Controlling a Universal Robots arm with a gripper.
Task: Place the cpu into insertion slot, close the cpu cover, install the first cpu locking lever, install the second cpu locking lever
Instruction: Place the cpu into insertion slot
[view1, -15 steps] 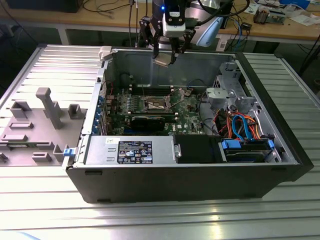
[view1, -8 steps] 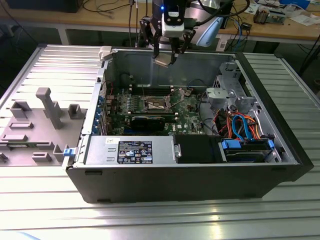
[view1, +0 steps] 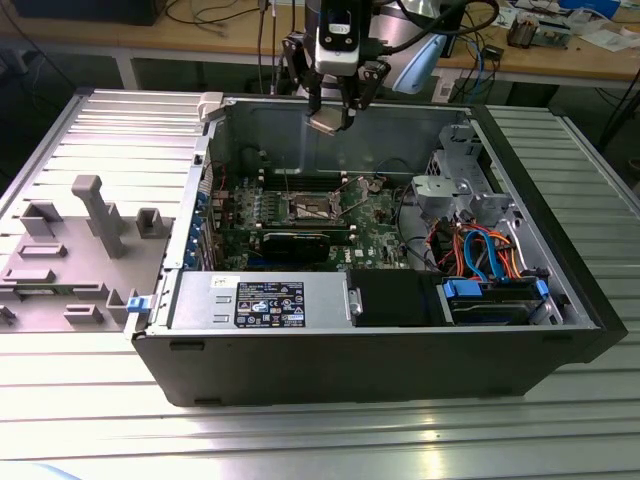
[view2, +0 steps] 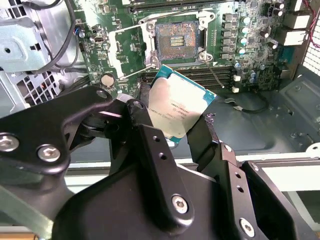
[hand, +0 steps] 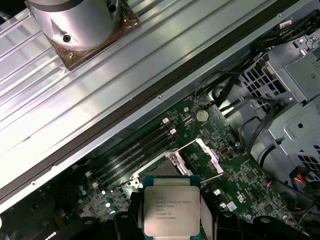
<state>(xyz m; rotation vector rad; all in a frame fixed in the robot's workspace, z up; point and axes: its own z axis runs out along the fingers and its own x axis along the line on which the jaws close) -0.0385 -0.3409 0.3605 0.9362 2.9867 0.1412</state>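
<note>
My gripper (view1: 328, 120) hangs above the open computer case, shut on the cpu (view1: 326, 124), a flat square chip with a pale metal top. In the second wrist view the cpu (view2: 175, 110) (hand: 171, 205) sits tilted between the black fingers (view2: 146, 117), well above the board. The insertion slot (view2: 176, 40) (view1: 312, 208) lies open below, dark-centred with a silver rim, on the green motherboard (view1: 375, 235). The cpu cover (hand: 209, 156) stands swung up beside the slot. A thin wire lever (view2: 216, 76) sticks out next to the socket.
A coin battery (view2: 106, 79) sits near the slot. A power supply (view1: 260, 300) and a drive bay with coloured cables (view1: 490, 250) fill the case's near side. Its back wall (view1: 400, 130) rises behind the gripper. A grey fixture (view1: 90, 215) lies at the exterior view's left.
</note>
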